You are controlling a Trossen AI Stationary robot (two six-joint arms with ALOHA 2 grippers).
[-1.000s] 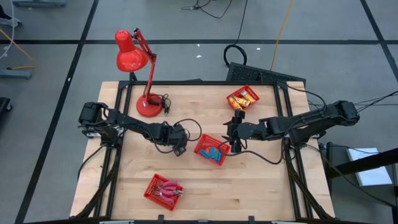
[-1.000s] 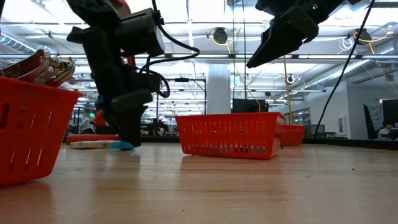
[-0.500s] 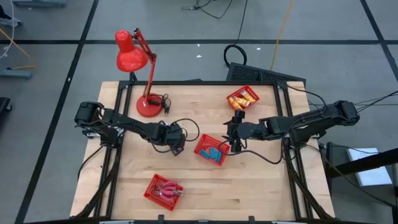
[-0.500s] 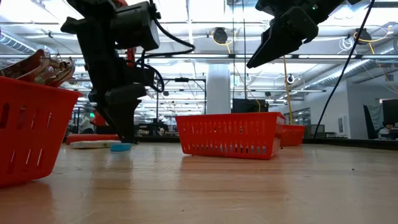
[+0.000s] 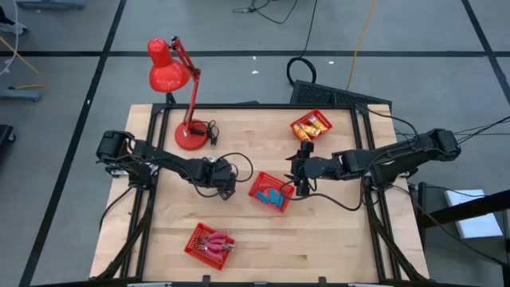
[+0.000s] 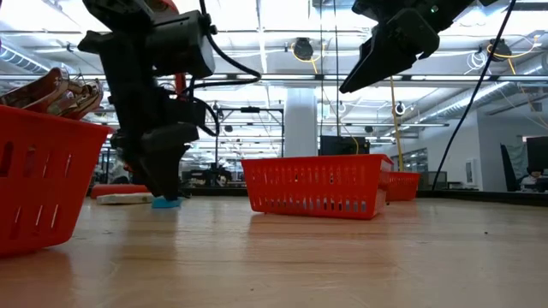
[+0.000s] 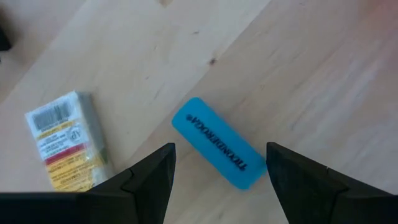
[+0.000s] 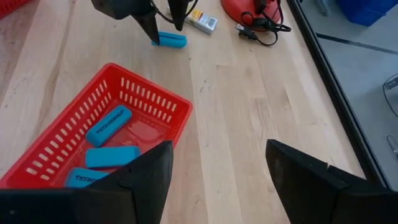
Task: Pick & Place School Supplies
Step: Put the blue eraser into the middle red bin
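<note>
Two spread fingers of the left gripper (image 7: pixel 217 171) straddle a loose blue block (image 7: pixel 219 152) lying flat on the table (image 5: pixel 319 239), a yellow-orange packet (image 7: pixel 67 140) just beside it. Nearby, the right gripper (image 8: pixel 214 165), also spread, hovers over a red basket (image 8: pixel 168 106) holding three more blue blocks (image 8: pixel 109 124); the red lamp (image 5: pixel 171 72) stands beyond.

Lighting is reading even and bright from overhead; ceiling strip lights (image 6: pixel 257 17) are blowing out in the low view, leaving the arms there as near silhouettes. The table (image 5: pixel 335 231) is showing only soft, short shadows under the arms in the high view. The left wrist view is looking slightly soft, with the blue block (image 7: pixel 217 143) legible and its print readable. The right wrist view is staying sharp across the wood.
</note>
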